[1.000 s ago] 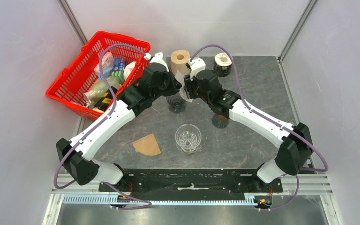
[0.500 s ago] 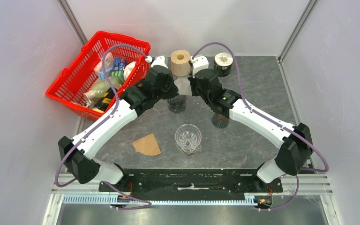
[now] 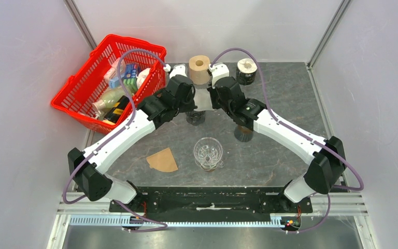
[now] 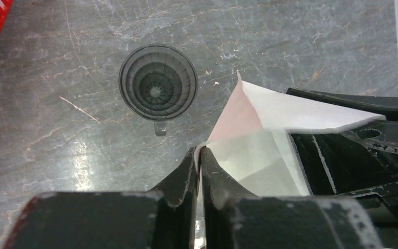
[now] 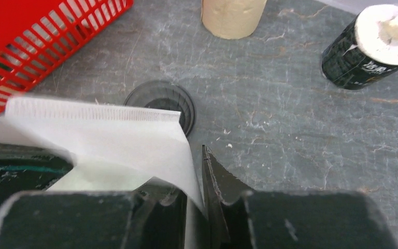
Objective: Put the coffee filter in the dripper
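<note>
A white paper coffee filter [image 4: 269,135] hangs between my two grippers, above the table. My left gripper [image 4: 199,155] is shut on one edge of it. My right gripper [image 5: 197,176] is nearly shut on the opposite edge, with the filter [image 5: 109,140] spread in front of it. The dark ribbed dripper [image 4: 158,83] stands on the table below and slightly ahead, empty; in the right wrist view the dripper [image 5: 160,101] is partly hidden by the filter. In the top view both grippers meet over the dripper [image 3: 195,118], with the filter [image 3: 202,98] between them.
A red basket [image 3: 109,78] of groceries stands at the back left. A tan roll [image 3: 199,67] and a black can [image 3: 246,71] stand behind the dripper. A clear glass [image 3: 208,153], a brown filter [image 3: 162,161] and a small brown object [image 3: 243,133] lie nearer.
The left gripper has shifted slightly toward the front of the table, and the white filter has gone from hanging folded to being spread between the grippers over the dripper.
</note>
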You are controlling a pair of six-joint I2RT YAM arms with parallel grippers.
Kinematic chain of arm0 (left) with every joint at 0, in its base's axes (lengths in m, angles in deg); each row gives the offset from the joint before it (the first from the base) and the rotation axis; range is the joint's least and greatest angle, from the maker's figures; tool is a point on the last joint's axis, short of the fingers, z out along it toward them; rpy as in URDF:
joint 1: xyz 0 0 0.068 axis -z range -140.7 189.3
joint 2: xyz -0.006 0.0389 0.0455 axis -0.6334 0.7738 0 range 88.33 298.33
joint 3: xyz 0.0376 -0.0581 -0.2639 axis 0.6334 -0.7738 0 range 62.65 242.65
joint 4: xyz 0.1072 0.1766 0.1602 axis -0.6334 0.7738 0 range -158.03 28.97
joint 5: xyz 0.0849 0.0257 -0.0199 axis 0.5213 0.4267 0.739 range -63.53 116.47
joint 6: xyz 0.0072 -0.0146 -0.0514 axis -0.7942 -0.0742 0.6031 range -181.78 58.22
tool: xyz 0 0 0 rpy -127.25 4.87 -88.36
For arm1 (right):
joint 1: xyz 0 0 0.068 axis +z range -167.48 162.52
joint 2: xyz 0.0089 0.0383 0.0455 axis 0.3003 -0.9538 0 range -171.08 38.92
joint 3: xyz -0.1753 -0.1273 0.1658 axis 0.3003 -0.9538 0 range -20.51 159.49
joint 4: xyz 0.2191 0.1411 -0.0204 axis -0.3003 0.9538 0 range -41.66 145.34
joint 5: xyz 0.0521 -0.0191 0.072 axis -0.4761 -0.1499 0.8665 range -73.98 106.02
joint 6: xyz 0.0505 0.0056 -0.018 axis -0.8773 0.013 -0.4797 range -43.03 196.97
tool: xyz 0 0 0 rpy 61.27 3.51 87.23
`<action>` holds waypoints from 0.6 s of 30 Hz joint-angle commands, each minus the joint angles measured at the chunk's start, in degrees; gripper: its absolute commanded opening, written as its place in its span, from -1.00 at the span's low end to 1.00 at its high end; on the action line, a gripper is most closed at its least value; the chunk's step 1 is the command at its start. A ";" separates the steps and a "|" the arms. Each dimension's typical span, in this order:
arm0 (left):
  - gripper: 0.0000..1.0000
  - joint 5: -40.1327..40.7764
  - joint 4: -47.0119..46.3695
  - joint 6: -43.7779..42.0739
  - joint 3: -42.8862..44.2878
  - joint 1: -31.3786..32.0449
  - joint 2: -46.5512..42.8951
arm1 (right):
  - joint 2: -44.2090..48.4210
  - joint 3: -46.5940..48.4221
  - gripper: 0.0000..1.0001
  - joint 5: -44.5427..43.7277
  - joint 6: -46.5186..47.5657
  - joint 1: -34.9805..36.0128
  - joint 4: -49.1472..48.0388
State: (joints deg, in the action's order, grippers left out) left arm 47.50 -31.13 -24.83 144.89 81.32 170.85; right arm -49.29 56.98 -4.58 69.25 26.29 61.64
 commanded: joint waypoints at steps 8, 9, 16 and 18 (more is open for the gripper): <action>0.32 -17.39 -11.42 -7.47 -2.41 0.08 -6.12 | 3.42 5.24 -0.59 4.54 -5.37 0.35 13.17; 0.39 -16.41 -11.14 -7.56 -2.43 0.08 -6.66 | 3.84 5.13 -0.59 4.70 -5.69 0.35 13.43; 0.65 -15.28 -9.09 -10.01 -4.16 0.08 -12.51 | 6.03 6.99 -0.58 6.38 -8.61 0.35 20.11; 0.69 -18.17 -10.86 -10.62 -6.53 0.08 -16.54 | 6.65 7.59 -0.58 8.42 -9.47 0.31 22.72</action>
State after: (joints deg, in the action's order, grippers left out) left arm 33.14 -38.67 -31.58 141.22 81.32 161.26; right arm -45.42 61.13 0.90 62.62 26.29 78.78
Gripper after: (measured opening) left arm 0.827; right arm 0.209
